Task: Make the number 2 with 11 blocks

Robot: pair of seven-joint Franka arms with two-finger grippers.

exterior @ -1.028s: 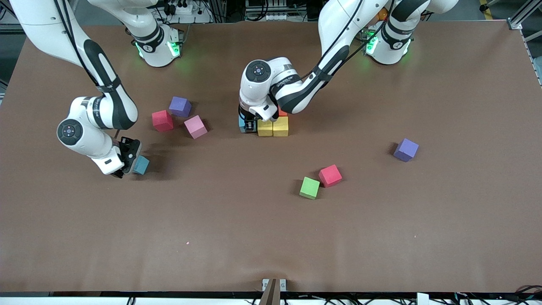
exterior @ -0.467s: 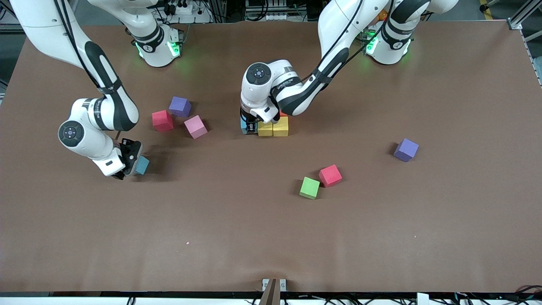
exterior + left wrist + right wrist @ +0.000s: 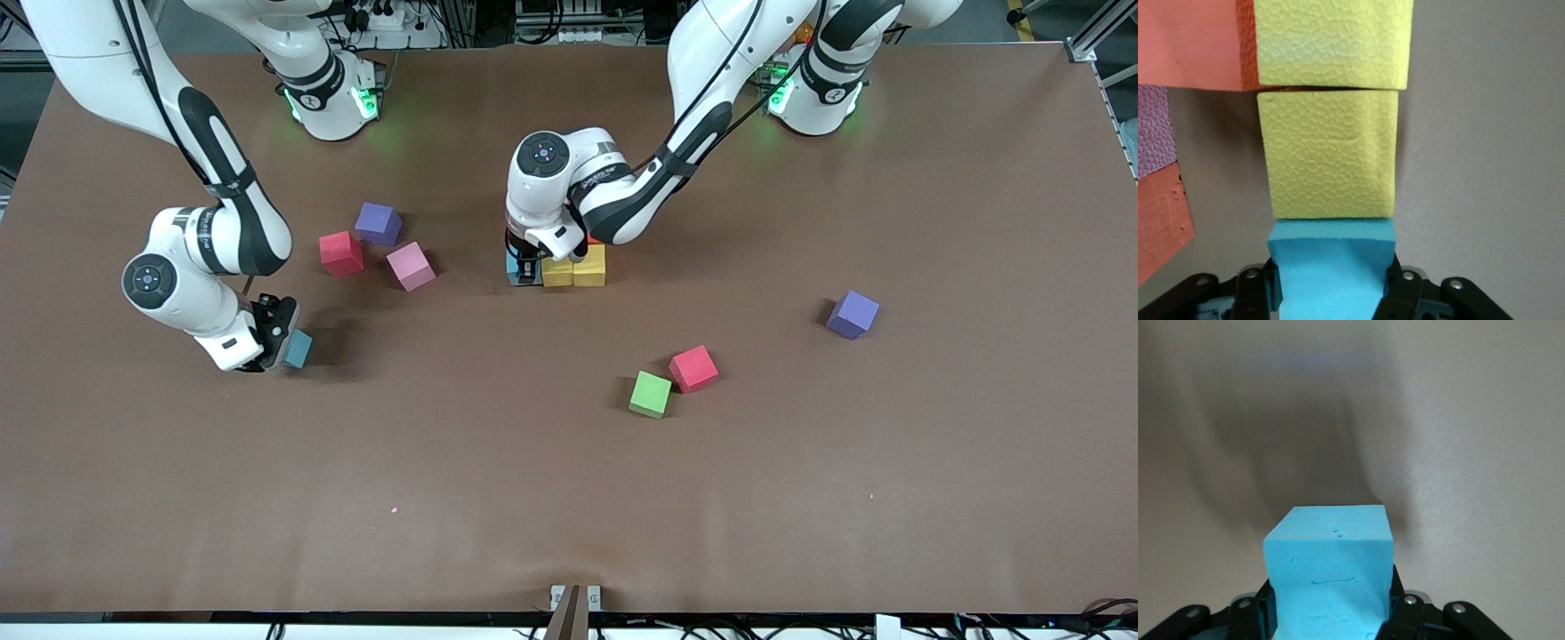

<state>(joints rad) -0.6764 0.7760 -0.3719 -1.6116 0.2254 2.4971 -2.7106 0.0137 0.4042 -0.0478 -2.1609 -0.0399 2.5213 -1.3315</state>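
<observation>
Beside the yellow blocks, the left jaws stay clenched on a blue block, barely shifted, while the right jaws close on another.

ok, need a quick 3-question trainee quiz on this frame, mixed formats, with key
1. True or false: the left gripper is shut on a light blue block set against the row of two yellow blocks.
2. What is the right gripper closing on? A) purple cube B) light blue block C) green block
3. Fill in: the green block sits beside a ____ block, nearer the front camera than the yellow row.

Key: 1 true; 2 B, a second light blue block; 3 red.
</observation>
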